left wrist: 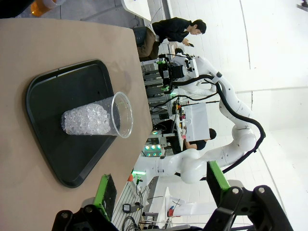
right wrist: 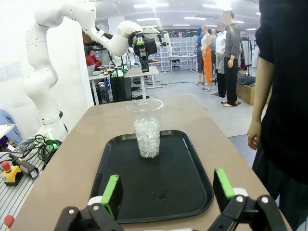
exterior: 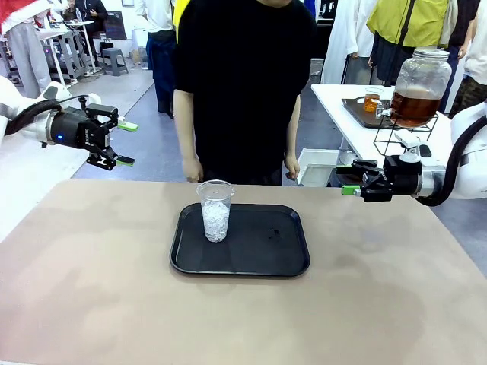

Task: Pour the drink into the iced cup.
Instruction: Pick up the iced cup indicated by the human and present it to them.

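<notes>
Both arms up, both waiting. My left tool (exterior: 125, 144) hangs in the air out at ten o'clock from the tray (exterior: 259, 258), jaws spread as wide as they go and the green pads well apart, nothing between them. My right tool (exterior: 350, 180) mirrors it at two o'clock, pointing in toward the middle, jaws just as wide and just as empty.

Dead centre on the tan desk (exterior: 91, 289) lies that black tray, and on its nine o'clock side stands the iced cup (exterior: 215, 211) — clear plastic, upright, ice piled through most of it and stopping short of the rim. From my right wrist I look straight down the tray at it, and neither tool is near it.

The drink (exterior: 415, 106) is nowhere close to the cup. It's off at two o'clock, behind my right tool, amber-brown in the lower part of a big lidded dispenser jar (exterior: 420, 72). That jar sits on a black wire stand (exterior: 403, 138) on a white side desk (exterior: 338, 99), tap (exterior: 384, 112) facing nine o'clock. Just beside the tap, a small cup (exterior: 371, 99) of amber liquid rests on a dark tray of its own.

At twelve o'clock a person (exterior: 240, 84) in a black top stands against the far edge — hands (exterior: 192, 169) hanging down, holding nothing.
</notes>
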Robot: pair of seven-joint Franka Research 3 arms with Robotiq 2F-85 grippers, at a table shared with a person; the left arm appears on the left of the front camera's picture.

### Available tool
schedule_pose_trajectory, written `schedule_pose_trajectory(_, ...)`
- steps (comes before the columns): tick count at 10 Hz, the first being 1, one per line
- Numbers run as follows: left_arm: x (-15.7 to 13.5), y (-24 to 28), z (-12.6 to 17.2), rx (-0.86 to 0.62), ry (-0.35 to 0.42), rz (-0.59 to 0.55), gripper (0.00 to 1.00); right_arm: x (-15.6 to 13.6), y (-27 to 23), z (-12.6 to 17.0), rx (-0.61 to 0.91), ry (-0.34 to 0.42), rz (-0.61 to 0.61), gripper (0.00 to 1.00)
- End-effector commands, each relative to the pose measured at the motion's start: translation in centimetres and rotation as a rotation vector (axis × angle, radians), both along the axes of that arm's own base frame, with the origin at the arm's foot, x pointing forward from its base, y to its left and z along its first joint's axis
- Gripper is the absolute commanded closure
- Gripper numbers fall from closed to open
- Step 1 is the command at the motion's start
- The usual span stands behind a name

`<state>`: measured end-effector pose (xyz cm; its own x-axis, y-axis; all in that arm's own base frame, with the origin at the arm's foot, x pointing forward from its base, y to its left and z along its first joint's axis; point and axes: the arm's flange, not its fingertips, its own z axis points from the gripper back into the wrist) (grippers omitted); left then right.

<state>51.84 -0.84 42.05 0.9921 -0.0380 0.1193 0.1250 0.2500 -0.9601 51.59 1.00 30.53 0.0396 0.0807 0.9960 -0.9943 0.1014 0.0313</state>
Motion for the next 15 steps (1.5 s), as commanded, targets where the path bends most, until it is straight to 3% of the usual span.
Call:
schedule_pose_trajectory(1, 0.0, -0.01, 0.22, 0.002, 0.001, 0.004, 0.0, 0.38, 0.17, 0.41, -0.006, 0.006, 0.01, 0.0)
schedule_pose_trajectory(15, 0.0, -0.01, 0.22, 0.002, 0.001, 0.004, 0.0, 0.38, 0.17, 0.41, -0.006, 0.006, 0.01, 0.0)
